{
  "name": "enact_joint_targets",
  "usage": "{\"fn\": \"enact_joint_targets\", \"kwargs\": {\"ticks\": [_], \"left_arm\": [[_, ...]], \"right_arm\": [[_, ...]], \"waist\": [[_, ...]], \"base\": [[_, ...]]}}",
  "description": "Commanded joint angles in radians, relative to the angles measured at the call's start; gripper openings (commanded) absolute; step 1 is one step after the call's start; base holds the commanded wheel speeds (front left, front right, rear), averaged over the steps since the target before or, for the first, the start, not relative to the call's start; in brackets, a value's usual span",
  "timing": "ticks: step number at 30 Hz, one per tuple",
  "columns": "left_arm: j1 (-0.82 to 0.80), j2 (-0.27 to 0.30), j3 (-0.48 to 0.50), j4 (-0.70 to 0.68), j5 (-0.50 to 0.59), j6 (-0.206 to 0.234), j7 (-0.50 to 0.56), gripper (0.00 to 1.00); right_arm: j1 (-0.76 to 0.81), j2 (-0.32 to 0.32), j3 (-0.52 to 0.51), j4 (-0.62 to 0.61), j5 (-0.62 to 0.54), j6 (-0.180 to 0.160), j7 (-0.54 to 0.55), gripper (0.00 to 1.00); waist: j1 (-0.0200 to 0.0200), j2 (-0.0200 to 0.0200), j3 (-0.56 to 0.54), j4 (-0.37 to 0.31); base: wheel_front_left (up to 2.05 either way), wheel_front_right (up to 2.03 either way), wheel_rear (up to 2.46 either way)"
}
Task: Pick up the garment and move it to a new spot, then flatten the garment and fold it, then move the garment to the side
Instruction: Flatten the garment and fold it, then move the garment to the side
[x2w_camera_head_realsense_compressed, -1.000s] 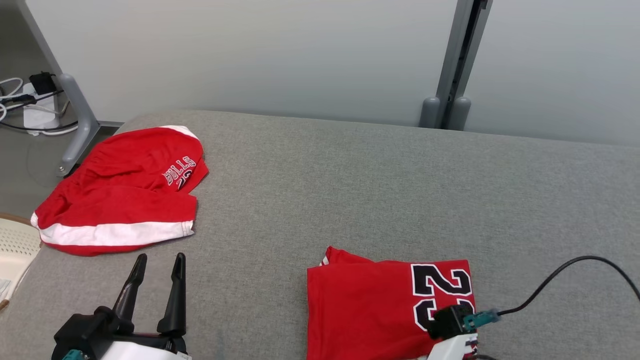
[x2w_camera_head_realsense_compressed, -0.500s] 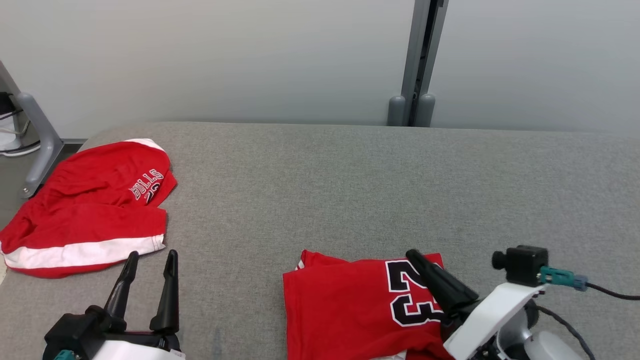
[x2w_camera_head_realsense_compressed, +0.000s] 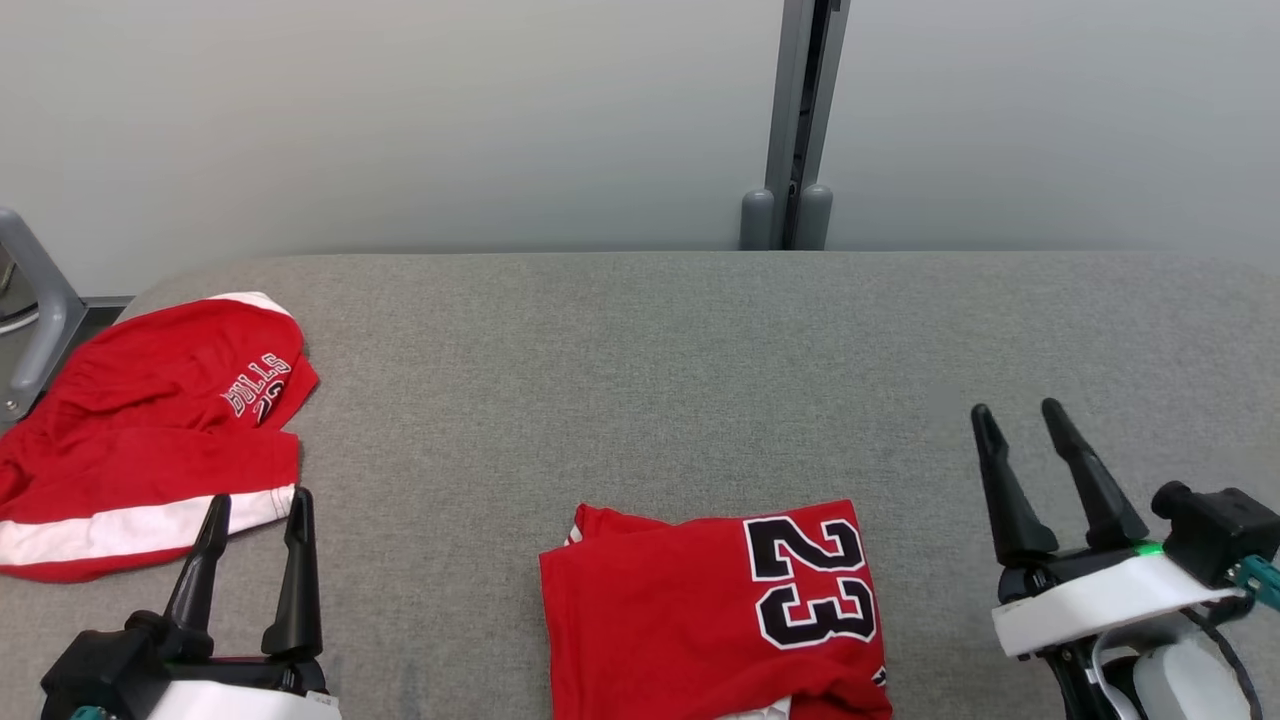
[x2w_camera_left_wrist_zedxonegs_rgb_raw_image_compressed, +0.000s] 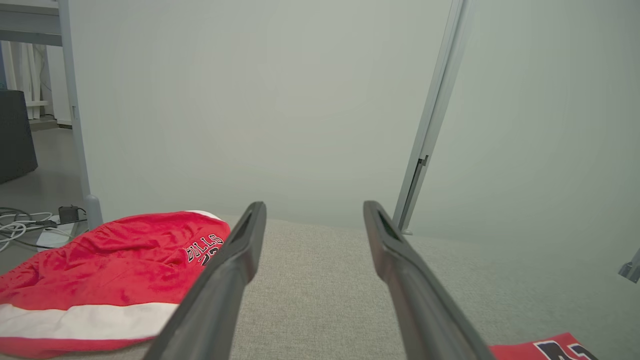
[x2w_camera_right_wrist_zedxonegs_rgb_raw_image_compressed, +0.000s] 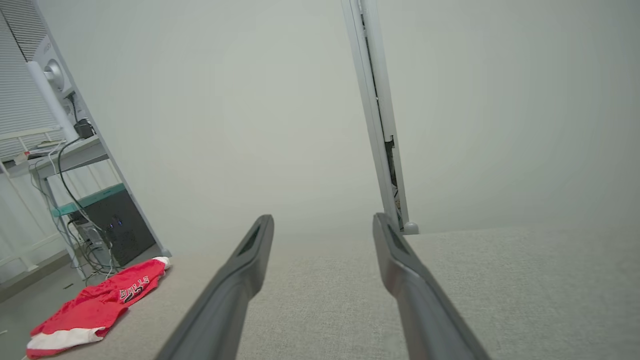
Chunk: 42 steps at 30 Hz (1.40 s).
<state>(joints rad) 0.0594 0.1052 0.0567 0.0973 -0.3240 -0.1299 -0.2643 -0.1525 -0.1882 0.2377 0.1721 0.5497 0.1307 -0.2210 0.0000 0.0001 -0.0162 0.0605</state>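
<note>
A pale grey-green wall (x2w_camera_head_realsense_compressed: 400, 120) rises ahead of both tools, beyond the far edge of a broad tabletop (x2w_camera_head_realsense_compressed: 620, 380) covered in grey woven fabric. A grey post (x2w_camera_head_realsense_compressed: 795, 100) splits the wall into panels, ahead of the right tool (x2w_camera_head_realsense_compressed: 1015, 408) and off to its left. The red shorts (x2w_camera_head_realsense_compressed: 150, 430), with a white band and "BULLS" lettering, lie rumpled just ahead of the left tool (x2w_camera_head_realsense_compressed: 260, 498) and to its left, at the tabletop's left end. The task's jersey (x2w_camera_head_realsense_compressed: 700, 620), red with a black "23", lies folded flat between the two tools at the near edge, well to the left of the right tool and not touching it. Both tools are released, fingers spread and pointing toward the wall, above the tabletop and grasping nothing. A grey frame leg (x2w_camera_head_realsense_compressed: 35, 290) stands beyond the shorts, far left of the left tool. In the left wrist view, cables (x2w_camera_left_wrist_zedxonegs_rgb_raw_image_compressed: 20, 227) lie on the floor past the shorts; in the right wrist view, a desk (x2w_camera_right_wrist_zedxonegs_rgb_raw_image_compressed: 70, 152) with a dark computer (x2w_camera_right_wrist_zedxonegs_rgb_raw_image_compressed: 117, 225) under it stands far to the left.
</note>
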Motion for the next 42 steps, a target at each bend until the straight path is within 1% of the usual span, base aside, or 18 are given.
{"fn": "enact_joint_targets", "kwargs": {"ticks": [1,2,3,5,8,13,19,29,37,40,42], "left_arm": [[0.014,-0.003,0.011,-0.009,0.011,-0.001,0.001,1.00],[0.016,-0.005,0.014,-0.011,0.013,-0.001,0.001,1.00],[0.016,-0.005,0.014,-0.011,0.013,-0.001,0.001,1.00],[0.016,-0.007,0.018,-0.015,0.016,-0.001,0.001,1.00],[0.019,-0.010,0.021,-0.019,0.023,-0.001,0.001,1.00],[0.027,-0.017,0.023,-0.023,0.033,-0.001,0.001,1.00],[0.031,-0.025,0.022,-0.028,0.043,-0.001,0.001,1.00],[0.034,-0.032,0.014,-0.027,0.049,-0.001,0.001,1.00],[0.031,-0.036,0.018,-0.025,0.050,-0.001,0.001,1.00],[0.027,-0.036,0.016,-0.024,0.048,-0.001,0.001,1.00],[0.019,-0.036,0.011,-0.022,0.047,-0.001,0.001,1.00]], "right_arm": [[0.019,0.029,-0.061,0.009,-0.081,0.000,-0.020,1.00],[0.026,0.046,-0.092,0.013,-0.115,0.000,-0.026,1.00],[0.026,0.046,-0.092,0.013,-0.115,0.000,-0.026,1.00],[0.039,0.066,-0.135,0.019,-0.179,0.000,-0.032,1.00],[0.055,0.092,-0.176,0.039,-0.246,0.000,-0.038,1.00],[0.069,0.119,-0.214,0.090,-0.306,0.000,-0.041,1.00],[0.049,0.133,-0.209,0.111,-0.285,0.000,-0.044,1.00],[0.039,0.135,-0.193,0.127,-0.278,0.000,-0.029,1.00],[0.019,0.135,-0.166,0.152,-0.296,0.000,-0.009,1.00],[-0.007,0.136,-0.123,0.201,-0.272,0.000,0.027,1.00],[-0.029,0.135,-0.092,0.260,-0.257,0.000,0.085,1.00]], "waist": [[0.0000,-0.0001,0.002,-0.005],[0.0000,-0.0001,0.003,-0.007],[0.0000,-0.0001,0.003,-0.007],[0.0000,-0.0001,0.005,-0.010],[0.0000,-0.0001,0.009,-0.014],[0.0000,-0.0001,0.008,-0.020],[0.0000,-0.0001,0.004,-0.027],[0.0000,-0.0001,0.001,-0.019],[0.0000,-0.0001,0.004,-0.019],[0.0000,-0.0001,0.007,-0.021],[0.0000,-0.0001,0.009,-0.018]], "base": [[0.00,0.00,0.00],[0.00,0.00,0.00],[0.00,0.00,0.00],[0.00,0.00,0.00],[0.00,0.00,0.00],[0.00,0.00,0.00],[0.00,0.00,0.00],[0.00,0.00,0.00],[0.00,0.00,0.00],[0.00,0.00,0.00],[0.00,0.00,0.00]]}}
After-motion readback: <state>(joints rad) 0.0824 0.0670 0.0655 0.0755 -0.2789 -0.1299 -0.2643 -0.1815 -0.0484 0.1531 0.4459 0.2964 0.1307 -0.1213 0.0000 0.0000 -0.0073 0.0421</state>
